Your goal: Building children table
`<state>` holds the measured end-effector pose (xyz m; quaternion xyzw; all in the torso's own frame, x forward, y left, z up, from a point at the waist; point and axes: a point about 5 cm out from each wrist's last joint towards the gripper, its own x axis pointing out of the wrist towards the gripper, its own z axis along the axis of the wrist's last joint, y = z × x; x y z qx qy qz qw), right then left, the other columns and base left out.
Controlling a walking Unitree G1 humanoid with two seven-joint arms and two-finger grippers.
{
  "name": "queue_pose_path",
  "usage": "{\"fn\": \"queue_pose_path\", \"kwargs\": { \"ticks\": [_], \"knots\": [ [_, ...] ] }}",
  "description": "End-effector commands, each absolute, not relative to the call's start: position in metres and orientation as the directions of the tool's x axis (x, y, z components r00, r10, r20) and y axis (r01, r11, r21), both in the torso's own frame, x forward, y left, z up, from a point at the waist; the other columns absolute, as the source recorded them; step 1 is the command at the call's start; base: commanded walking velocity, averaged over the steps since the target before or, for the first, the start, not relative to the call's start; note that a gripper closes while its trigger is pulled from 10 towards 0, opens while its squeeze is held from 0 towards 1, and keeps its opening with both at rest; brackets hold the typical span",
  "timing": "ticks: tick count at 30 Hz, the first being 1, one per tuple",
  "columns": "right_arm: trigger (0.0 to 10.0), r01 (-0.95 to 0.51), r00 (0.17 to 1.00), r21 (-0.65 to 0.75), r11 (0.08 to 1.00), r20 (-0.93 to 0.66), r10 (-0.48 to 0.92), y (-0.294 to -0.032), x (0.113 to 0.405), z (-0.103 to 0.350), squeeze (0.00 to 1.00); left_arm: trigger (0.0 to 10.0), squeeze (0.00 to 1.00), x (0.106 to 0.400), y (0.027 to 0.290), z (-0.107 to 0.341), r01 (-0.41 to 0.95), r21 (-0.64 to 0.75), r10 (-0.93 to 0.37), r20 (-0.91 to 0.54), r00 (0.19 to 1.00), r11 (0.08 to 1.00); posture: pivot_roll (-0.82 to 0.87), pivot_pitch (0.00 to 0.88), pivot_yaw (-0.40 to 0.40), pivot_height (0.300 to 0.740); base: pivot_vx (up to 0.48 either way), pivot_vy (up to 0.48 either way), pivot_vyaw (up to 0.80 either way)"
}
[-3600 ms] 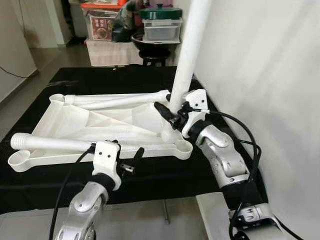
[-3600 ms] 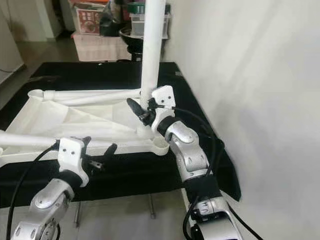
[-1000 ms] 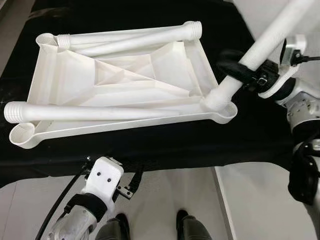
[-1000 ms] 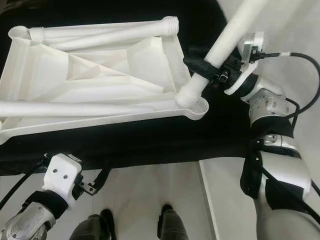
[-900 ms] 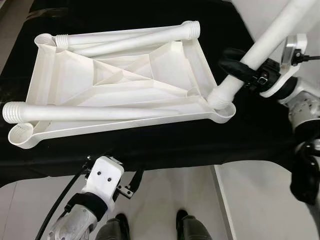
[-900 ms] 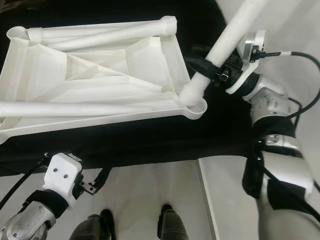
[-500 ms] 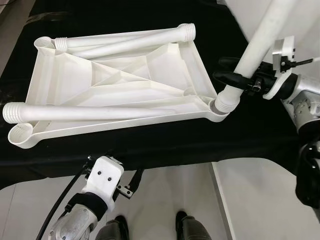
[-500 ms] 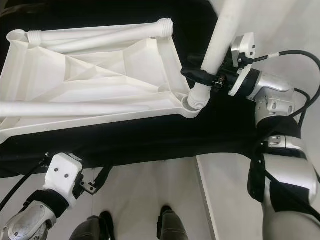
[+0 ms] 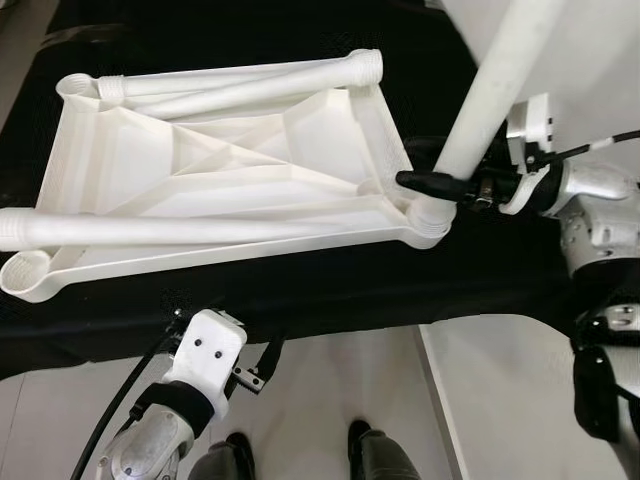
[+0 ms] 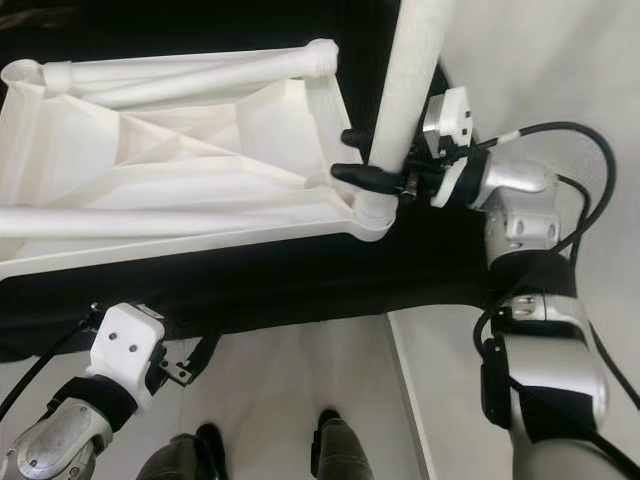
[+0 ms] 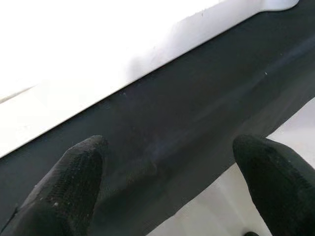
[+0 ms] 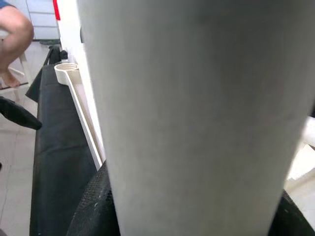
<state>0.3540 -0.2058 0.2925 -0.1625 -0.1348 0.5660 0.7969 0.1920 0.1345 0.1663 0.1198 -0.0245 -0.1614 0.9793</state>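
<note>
The white tabletop (image 9: pixel 230 170) lies upside down on a black-covered surface (image 9: pixel 300 290). My right gripper (image 9: pixel 432 182) is shut on a white table leg (image 9: pixel 490 90), which stands nearly upright with its lower end in the near right corner socket (image 9: pixel 428 218). In the right wrist view the leg (image 12: pixel 197 108) sits between the black fingers (image 12: pixel 93 206). Two loose legs (image 9: pixel 240 82) lie along the far edge, and another leg (image 9: pixel 200 230) lies along the near side. My left gripper (image 9: pixel 228 330) hangs open just before the front edge, with nothing between its fingers (image 11: pixel 74 177).
A white wall (image 9: pixel 590 60) rises close on the right. Pale floor (image 9: pixel 320 400) and a person's feet (image 9: pixel 375 460) lie below the front edge. A person's bare leg (image 12: pixel 15 29) is in the background of the right wrist view.
The leg has swung from leaning right to nearly upright, its foot settling into the corner socket. My right gripper moved left with it. The left arm has moved lower.
</note>
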Motion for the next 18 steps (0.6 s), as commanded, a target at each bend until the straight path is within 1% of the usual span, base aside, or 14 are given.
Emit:
{"fn": "queue_pose_path", "kwargs": {
  "ticks": [1,2,3,5,6,8,10,11,13,14,17,18],
  "knots": [
    [10.0,-0.914,0.265,-0.318,0.252,0.004,0.964,-0.193,0.354,0.270,0.00,10.0,0.00,0.189,0.135,0.160,0.315,0.244,-0.320,-0.019,0.947,0.917,-0.18,0.324,-0.049,0.740,0.000,0.000,0.00],
    [10.0,-0.918,0.248,-0.313,0.243,0.022,0.968,-0.186,0.353,0.269,0.00,10.0,0.00,0.190,0.135,0.160,0.314,0.243,-0.319,-0.018,0.947,0.918,-0.18,0.324,-0.049,0.740,0.000,0.000,0.00],
    [10.0,-0.918,0.248,-0.313,0.243,0.022,0.968,-0.186,0.353,0.269,0.00,10.0,0.00,0.190,0.135,0.160,0.314,0.243,-0.319,-0.018,0.947,0.918,-0.18,0.324,-0.049,0.740,0.000,0.000,0.00],
    [10.0,-0.927,0.230,-0.281,0.250,0.104,0.968,-0.172,0.352,0.272,0.00,10.0,0.00,0.190,0.135,0.160,0.313,0.241,-0.319,-0.017,0.948,0.919,-0.19,0.324,-0.054,0.740,0.000,0.000,0.00],
    [10.0,-0.927,0.230,-0.281,0.250,0.104,0.968,-0.172,0.352,0.272,0.00,10.0,0.00,0.190,0.135,0.160,0.313,0.241,-0.319,-0.017,0.948,0.919,-0.19,0.324,-0.054,0.740,0.000,0.000,0.00],
    [10.0,-0.939,0.215,-0.221,0.265,0.229,0.949,-0.153,0.350,0.279,0.00,10.0,0.00,0.190,0.134,0.160,0.311,0.237,-0.316,-0.015,0.948,0.920,-0.20,0.323,-0.059,0.740,0.000,0.000,0.00],
    [10.0,-0.939,0.215,-0.221,0.265,0.229,0.949,-0.153,0.350,0.279,0.00,10.0,0.00,0.190,0.134,0.160,0.311,0.237,-0.316,-0.015,0.948,0.920,-0.20,0.323,-0.059,0.740,0.000,0.000,0.00],
    [10.0,-0.946,0.206,-0.190,0.263,0.271,0.940,-0.143,0.348,0.280,0.00,10.0,0.00,0.190,0.134,0.160,0.310,0.236,-0.315,-0.014,0.949,0.921,-0.20,0.322,-0.062,0.740,0.000,0.000,0.00],
    [10.0,-0.946,0.206,-0.190,0.263,0.271,0.940,-0.143,0.348,0.280,0.00,10.0,0.00,0.190,0.134,0.160,0.310,0.236,-0.315,-0.014,0.949,0.921,-0.20,0.322,-0.062,0.740,0.000,0.000,0.00],
    [10.0,-0.951,0.205,-0.165,0.261,0.297,0.933,-0.132,0.346,0.279,0.00,10.0,0.00,0.190,0.134,0.160,0.309,0.235,-0.315,-0.014,0.949,0.922,-0.20,0.319,-0.064,0.740,0.000,0.000,0.00],
    [10.0,-0.951,0.205,-0.165,0.261,0.297,0.933,-0.132,0.346,0.279,0.00,10.0,0.00,0.190,0.134,0.160,0.309,0.235,-0.315,-0.014,0.949,0.922,-0.20,0.319,-0.064,0.740,0.000,0.000,0.00],
    [10.0,-0.948,0.225,-0.153,0.279,0.297,0.928,-0.117,0.346,0.274,0.00,10.0,0.00,0.190,0.134,0.160,0.309,0.233,-0.314,-0.014,0.949,0.922,-0.20,0.313,-0.066,0.740,0.000,0.000,0.00]
  ]
}}
